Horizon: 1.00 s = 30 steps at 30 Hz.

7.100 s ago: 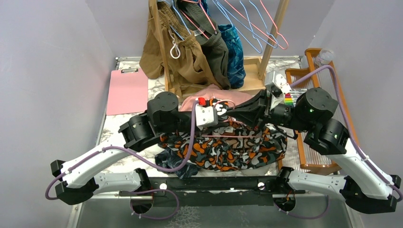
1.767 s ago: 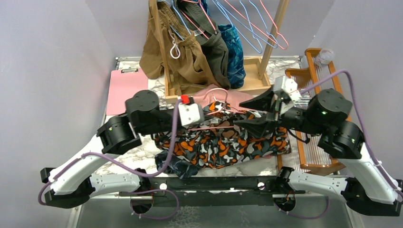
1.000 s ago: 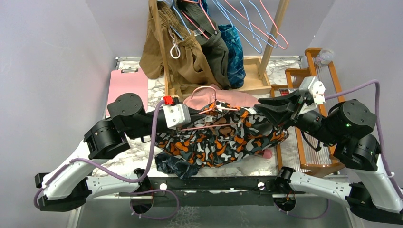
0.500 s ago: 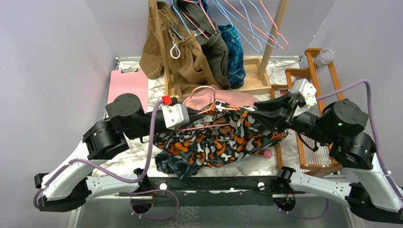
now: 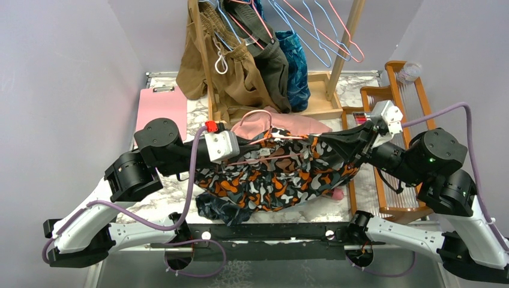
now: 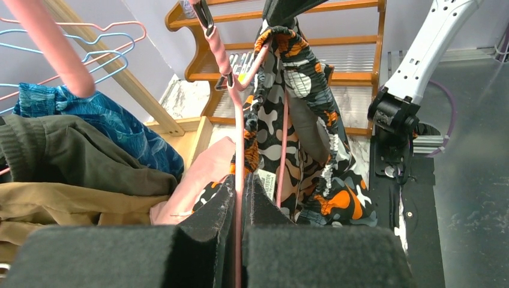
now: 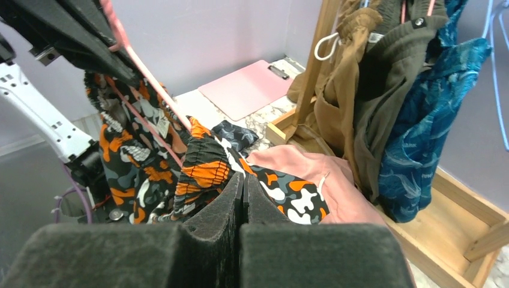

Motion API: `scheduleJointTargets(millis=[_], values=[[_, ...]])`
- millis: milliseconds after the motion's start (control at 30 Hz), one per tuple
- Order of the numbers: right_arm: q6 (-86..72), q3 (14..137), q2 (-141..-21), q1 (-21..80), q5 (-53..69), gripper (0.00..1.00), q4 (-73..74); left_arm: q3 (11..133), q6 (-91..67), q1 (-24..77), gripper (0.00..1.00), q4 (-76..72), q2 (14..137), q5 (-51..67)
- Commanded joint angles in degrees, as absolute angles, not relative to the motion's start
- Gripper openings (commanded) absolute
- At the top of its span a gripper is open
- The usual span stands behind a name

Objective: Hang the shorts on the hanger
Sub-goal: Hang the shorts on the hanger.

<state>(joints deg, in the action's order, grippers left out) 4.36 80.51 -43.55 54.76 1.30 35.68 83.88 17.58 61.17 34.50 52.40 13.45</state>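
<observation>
**Top external view: shorts hanging on the hanger between both arms**

You are looking at a shallow wooden tray (image 5: 322, 109) at the back of the table (image 5: 157, 193). It is holding the feet of a wooden clothes rack (image 5: 344, 45). A brown garment (image 5: 234, 81), a dark olive one (image 5: 274, 65) and blue leaf-print shorts (image 5: 296, 66) are hanging from the rack, with their lower ends dangling at the tray. Just in front of the tray, dusty-pink shorts (image 5: 287, 123) are lying on the table. A pink clipboard (image 5: 161, 114) is resting to the left.

The shorts (image 5: 281, 175) are hanging mid-table, draped over the hanger (image 6: 239, 123), and their lower folds are reaching down to the marble. The dark fabric is showing orange, white and grey blobs. It is bunching at the gathered waistband, and a white label is facing the left wrist camera.

Your left gripper (image 6: 241, 187) is clamping shut on the hanger's thin pink wire, which is running straight up between the pads. Your right gripper (image 7: 243, 180) is pinching shut on the shorts' bunched waistband at their right end.
</observation>
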Motion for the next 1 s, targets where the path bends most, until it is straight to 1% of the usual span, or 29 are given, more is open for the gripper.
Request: scheduleJointTargets(millis=[0, 267, 400, 433, 533, 567, 600, 667, 700, 867, 967], values=[[3.3, 81.6, -43.5, 55.1, -5.9, 0.01, 36.5, 85.7, 17.0, 61.1, 0.0, 31.8, 51.0, 14.1], [-2.6, 84.1, -46.0, 55.1, -23.5, 0.01, 41.1, 86.2, 16.9, 61.1, 0.0, 31.9, 50.7, 16.7], [-7.0, 88.6, -49.7, 55.1, -28.0, 0.01, 47.6, 86.6, 17.1, 61.1, 0.0, 32.0, 51.0, 16.7], [-7.6, 89.6, -50.2, 55.1, -28.0, 0.05, 48.6, 86.8, 17.3, 61.1, 0.0, 32.0, 51.0, 16.5], [-7.5, 91.8, -50.7, 55.1, -25.4, 0.43, 49.4, 87.4, 17.8, 61.1, 0.0, 32.0, 51.2, 15.9], [-6.7, 92.0, -50.4, 55.1, -24.2, 0.5, 48.7, 87.6, 18.0, 61.1, 0.0, 32.0, 51.4, 15.6], [-6.1, 92.0, -49.8, 55.1, -22.9, 0.56, 47.5, 88.0, 18.3, 61.1, 0.0, 32.0, 51.5, 15.4], [-3.5, 92.3, -48.8, 55.1, -19.0, 0.61, 45.1, 90.3, 19.5, 61.1, 0.0, 32.7, 52.3, 14.6], [-2.3, 92.7, -48.4, 55.1, -16.7, 0.62, 43.7, 92.4, 20.1, 61.1, 0.0, 33.3, 53.4, 14.3], [2.7, 97.0, -47.2, 55.1, -1.8, 0.69, 33.8, 108.8, 22.6, 61.1, 0.0, 35.7, 59.7, 15.3], [3.8, 101.5, -47.8, 55.1, 5.5, 0.72, 27.5, 116.0, 23.8, 62.0, 0.0, 35.3, 62.7, 15.7]])
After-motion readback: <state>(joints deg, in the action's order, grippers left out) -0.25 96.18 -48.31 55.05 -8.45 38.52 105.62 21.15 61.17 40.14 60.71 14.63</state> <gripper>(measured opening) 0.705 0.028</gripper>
